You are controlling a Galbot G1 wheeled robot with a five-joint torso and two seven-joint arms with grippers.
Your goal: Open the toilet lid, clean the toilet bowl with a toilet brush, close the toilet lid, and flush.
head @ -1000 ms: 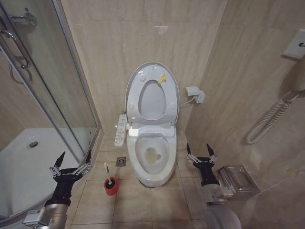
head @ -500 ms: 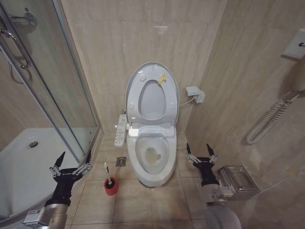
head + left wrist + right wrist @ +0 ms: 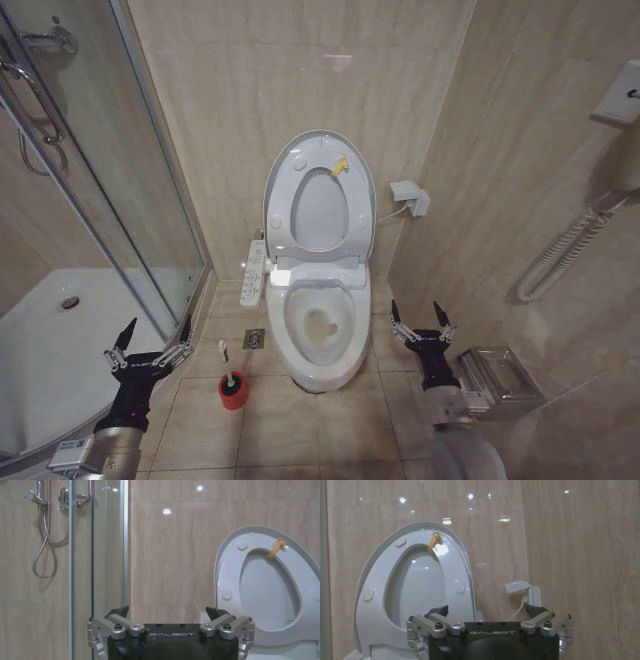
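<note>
Both end effectors hung low and spread wide with nothing in them: the left end effector [image 3: 150,343] near the shower glass, the right end effector [image 3: 421,322] on the far side of the bowl.

Between the two stood the bowl [image 3: 320,372], uncovered, with a little water and a yellowish patch at its bottom. Behind it and above both end effectors, the lid [image 3: 283,166] leaned upright against the wall, the seat ring [image 3: 320,243] raised against it, a yellow tag [image 3: 340,165] near the ring's top. So the opening step looked done and the scrubbing not begun.

Just to the right of the left end effector, and between it and the bowl, a red cup [image 3: 234,392] sat on the floor tiles with the brush [image 3: 226,362] standing in it, handle tilted slightly toward that end effector.

Risks, as I judged them: the handle was slim, so an off-centre pinch could let it swing or slip; lifting at an angle might drag the light cup over or carry it along. The cup stood close to the pedestal, so a wide approach could knock either. A wet brush head could drip on the tiles on its way across.
</note>
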